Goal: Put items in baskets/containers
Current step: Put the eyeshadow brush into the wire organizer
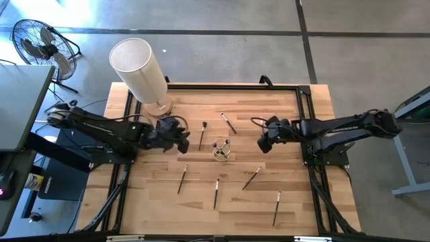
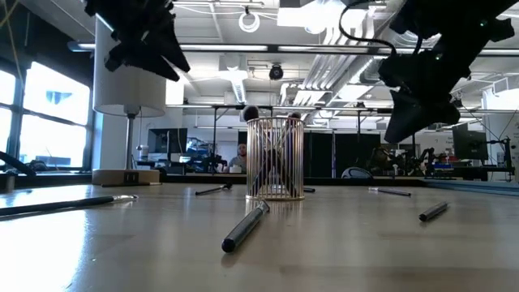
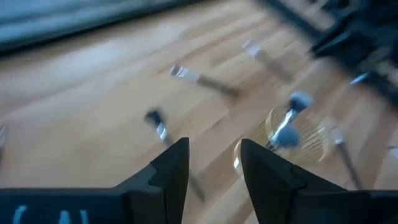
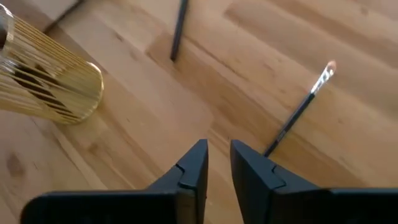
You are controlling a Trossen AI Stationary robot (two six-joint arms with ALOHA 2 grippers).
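Note:
A small gold-coloured metal wire cup (image 1: 221, 149) stands upright mid-table and holds a few brushes; it also shows in the low view (image 2: 274, 158). Several thin dark brushes lie flat on the wood, among them one (image 1: 203, 134) left of the cup, one (image 1: 228, 122) beyond it and one (image 1: 252, 177) nearer. My left gripper (image 1: 181, 139) hovers left of the cup, open and empty, its fingers (image 3: 174, 168) above the table. My right gripper (image 1: 264, 142) hovers right of the cup, its fingers almost together and empty (image 4: 217, 163).
A big white cylinder (image 1: 140, 67) stands on a wooden base at the far left of the table. More brushes lie near the front edge (image 1: 216, 193) (image 1: 277, 207) (image 1: 182, 178). A black frame (image 1: 302, 91) borders the table. A fan (image 1: 40, 44) stands on the floor.

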